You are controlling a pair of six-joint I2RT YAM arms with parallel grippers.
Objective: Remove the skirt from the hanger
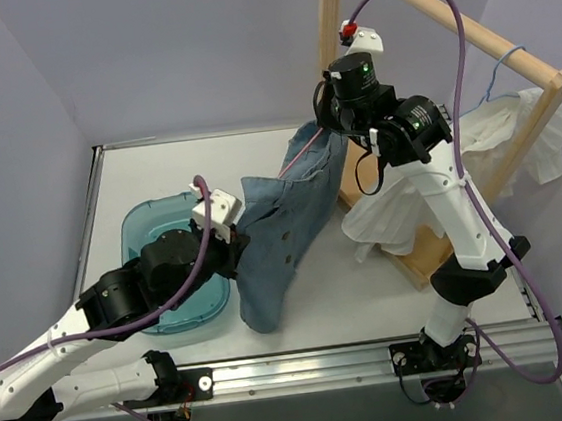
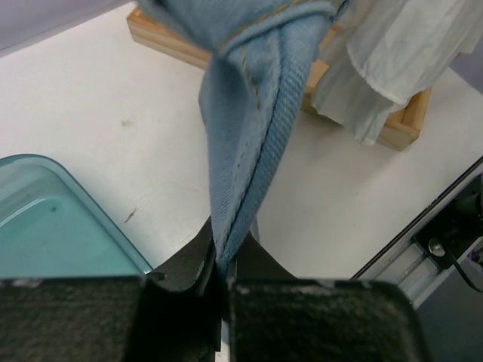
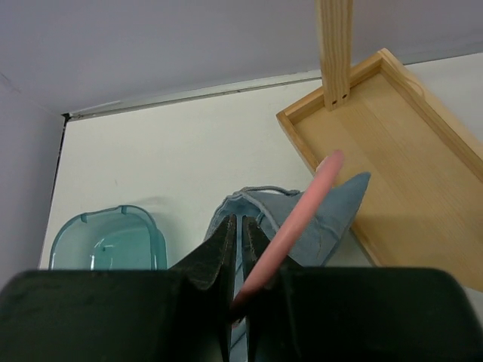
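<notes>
The white pleated skirt (image 1: 509, 131) hangs from the wooden rail at the right on the light-blue hanger (image 1: 500, 65); its hem shows in the left wrist view (image 2: 400, 53). Neither gripper touches it. My right gripper (image 1: 327, 125) (image 3: 241, 226) is shut on a thin pink hanger (image 3: 298, 219) that carries a blue denim garment (image 1: 279, 236). The left gripper (image 1: 239, 240) (image 2: 224, 260) is shut on that denim garment's seamed edge (image 2: 249, 136), on its left side.
A wooden rack (image 1: 442, 23) stands on a tray-like base (image 3: 400, 143) at the right of the table. A teal plastic bin (image 1: 157, 228) sits at the left, partly under my left arm. The table's front rail runs along the near edge.
</notes>
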